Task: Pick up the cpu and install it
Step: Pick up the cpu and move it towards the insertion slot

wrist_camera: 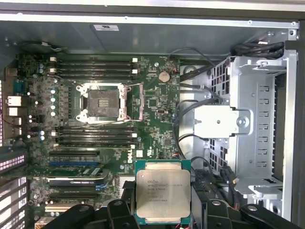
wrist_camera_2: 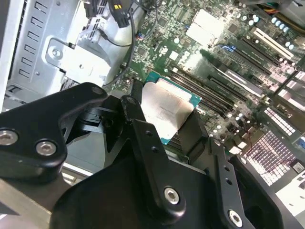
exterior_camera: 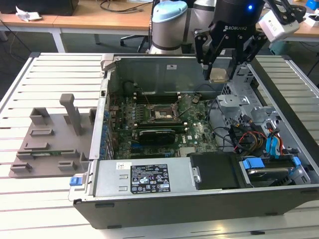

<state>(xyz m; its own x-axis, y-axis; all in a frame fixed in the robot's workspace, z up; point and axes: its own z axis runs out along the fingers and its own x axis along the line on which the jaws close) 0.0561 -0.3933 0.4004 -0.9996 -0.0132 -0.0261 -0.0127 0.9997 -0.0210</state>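
Note:
The cpu (exterior_camera: 219,74), a flat square chip with a silvery top and a pale green rim, hangs in the air over the back right part of the open computer case (exterior_camera: 149,199). My gripper (exterior_camera: 219,68) is shut on it, one black finger on each side. Both wrist views show the chip (wrist_camera: 163,191) (wrist_camera_2: 167,112) clamped between the fingers (wrist_camera_2: 138,119). The empty black socket (wrist_camera: 102,102) with its metal frame lies open on the green motherboard; in the exterior view the socket (exterior_camera: 162,114) is below the chip and toward the exterior view's left.
A grey plastic tray (exterior_camera: 50,144) with slots and an upright post lies on the slatted table at the exterior view's left. Inside the case are a metal drive cage (exterior_camera: 239,99), loose cables (exterior_camera: 244,137) and a power supply (exterior_camera: 144,177). The arm's base (exterior_camera: 169,25) stands behind the case.

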